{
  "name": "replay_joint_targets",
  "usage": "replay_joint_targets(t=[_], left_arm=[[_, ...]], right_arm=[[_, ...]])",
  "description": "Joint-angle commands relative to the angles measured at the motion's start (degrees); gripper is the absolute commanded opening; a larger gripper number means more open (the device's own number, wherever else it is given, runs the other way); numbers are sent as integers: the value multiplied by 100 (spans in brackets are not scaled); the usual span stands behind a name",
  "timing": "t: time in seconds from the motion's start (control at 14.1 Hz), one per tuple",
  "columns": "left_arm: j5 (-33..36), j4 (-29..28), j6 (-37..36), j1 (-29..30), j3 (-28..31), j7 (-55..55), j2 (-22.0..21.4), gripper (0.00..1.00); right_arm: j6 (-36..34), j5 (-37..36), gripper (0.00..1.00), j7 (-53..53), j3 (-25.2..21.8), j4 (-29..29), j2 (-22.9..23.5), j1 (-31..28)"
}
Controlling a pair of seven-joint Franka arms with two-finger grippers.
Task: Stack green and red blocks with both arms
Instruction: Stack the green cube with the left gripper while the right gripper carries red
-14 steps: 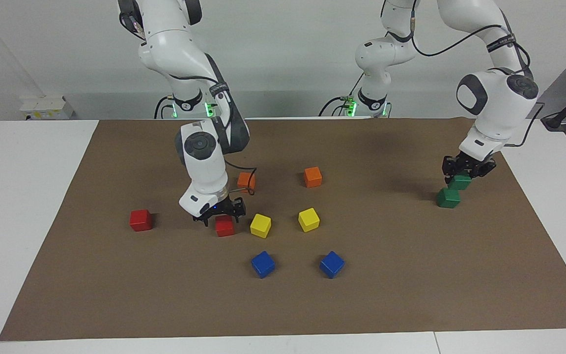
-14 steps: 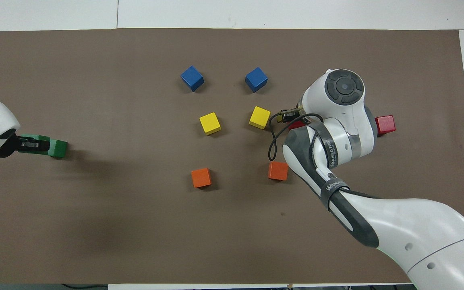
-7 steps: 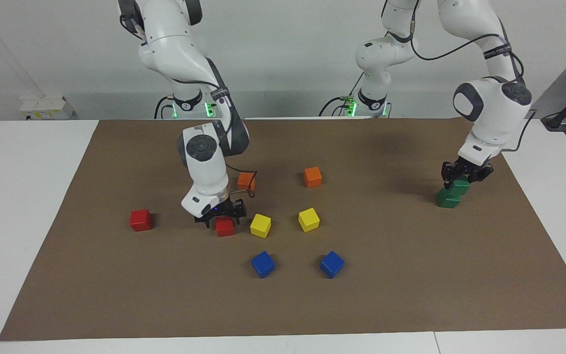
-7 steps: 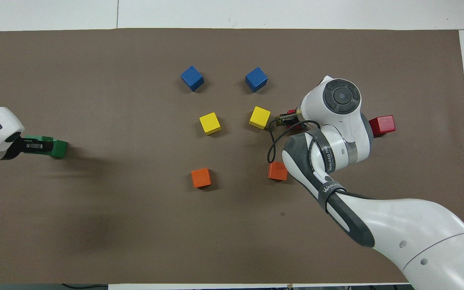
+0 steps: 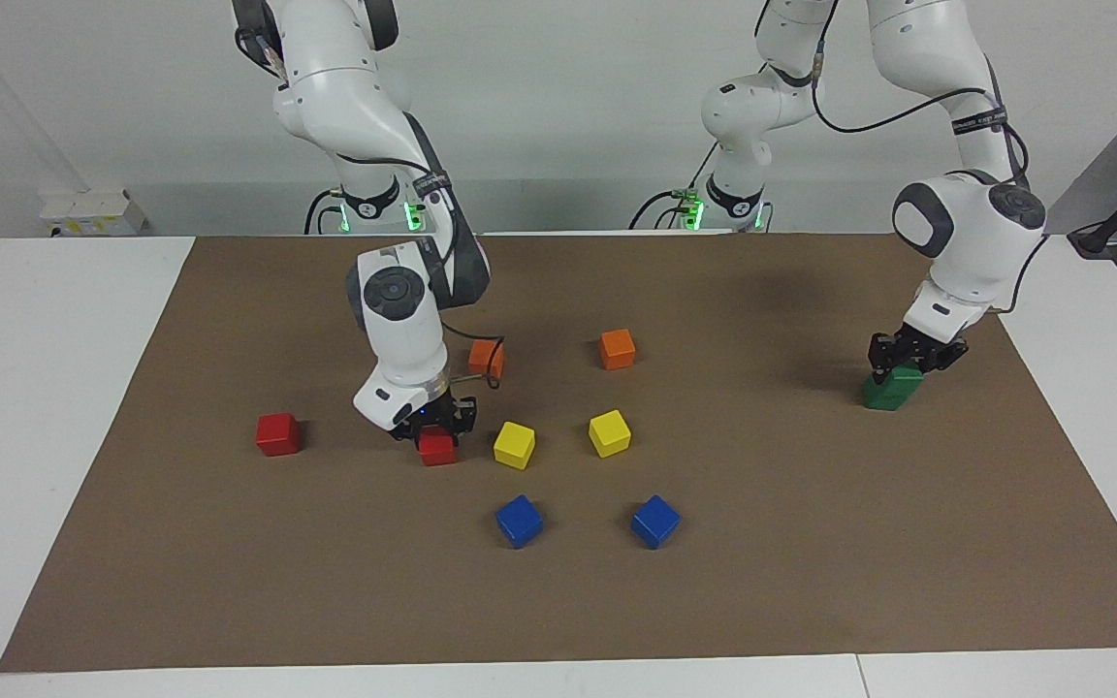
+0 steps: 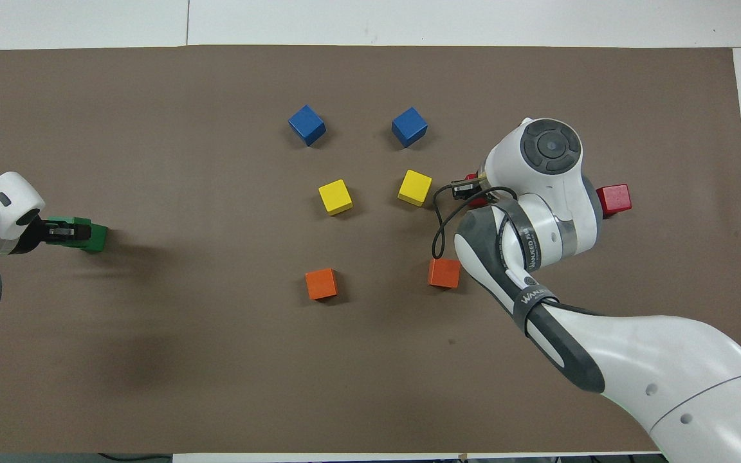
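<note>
Facing view: right gripper [image 5: 434, 428] has dropped and closed onto red block [image 5: 438, 449]

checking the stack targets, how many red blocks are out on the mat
2. One red block sits alone toward the right arm's end of the mat. The other red block lies beside a yellow block, under the right tool. None seems hidden.

The bench [image 5: 54, 407] is white, with a plain brown mat [image 5: 811, 543] over it. On the mat sit two red blocks [image 5: 277, 433] [image 5: 438, 449], two dark green blocks [image 5: 888, 391] one on the other, two orange blocks [image 5: 618, 349] [image 5: 487, 358], two yellow blocks [image 5: 515, 445] [image 5: 609, 432] and two blue blocks [image 5: 519, 521] [image 5: 655, 522]. Both arms [image 5: 403, 320] [image 5: 966, 233] are white with dark grey joint caps, black cables and black jaws.
</note>
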Motion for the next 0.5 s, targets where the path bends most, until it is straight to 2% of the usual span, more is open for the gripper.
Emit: replay_joint_targets(t=[0.0, 0.14, 0.21, 0.42], left_arm=[[-125, -31, 140, 83, -33, 142, 94, 0], [-125, 4, 123, 83, -33, 116, 174, 0], [-133, 56, 36, 83, -33, 90, 183, 0], [-133, 74, -123, 83, -33, 63, 183, 0]], right_arm=[[-451, 15, 0, -142, 32, 8, -537, -312], [-625, 15, 0, -509, 23, -448, -1213, -653], [-1027, 15, 0, -764, 23, -581, -1495, -777], [-1811, 15, 0, -1143, 23, -626, -1980, -1357]])
